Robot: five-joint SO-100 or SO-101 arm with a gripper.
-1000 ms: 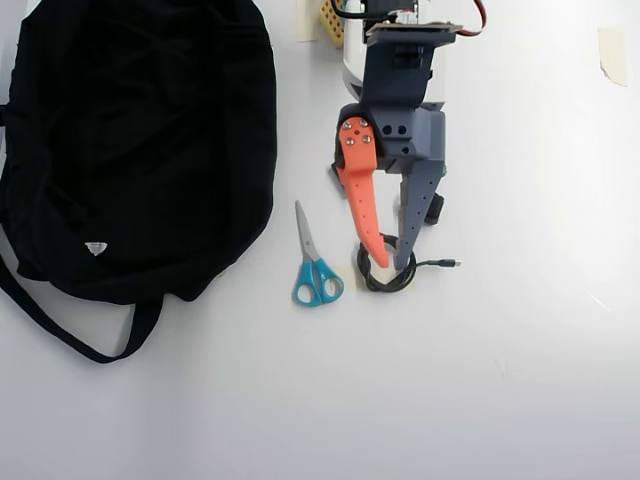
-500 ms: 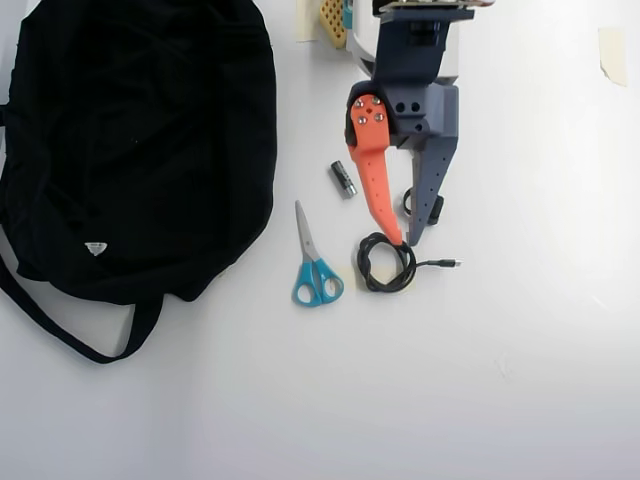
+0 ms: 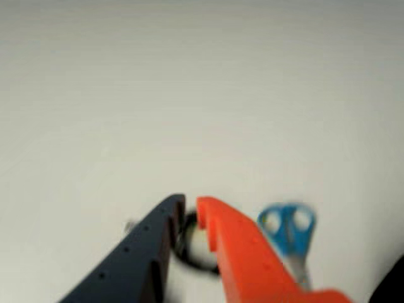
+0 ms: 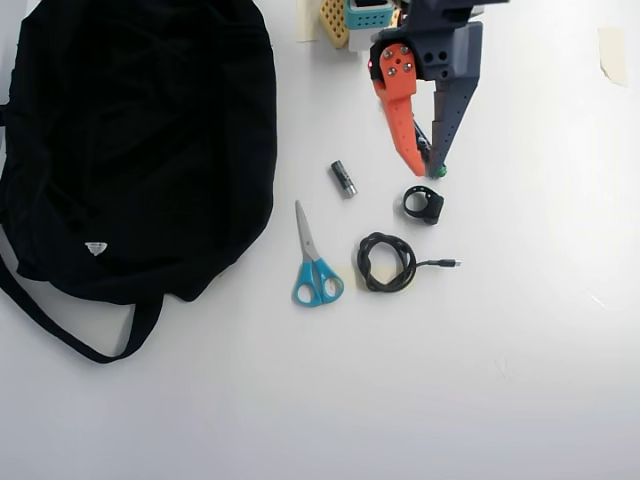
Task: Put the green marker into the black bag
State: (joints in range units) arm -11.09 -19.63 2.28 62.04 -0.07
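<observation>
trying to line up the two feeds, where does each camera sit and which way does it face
Wrist view: rides on the arm behind the gripper, facing forward and down along the dark and orange fingers at the white table.
Overhead view: fixed above, looking straight down at the table and black bag; the arm enters from the top edge, gripper pointing down the picture.
Shared: the gripper, blue-handled scissors and coiled cable.
</observation>
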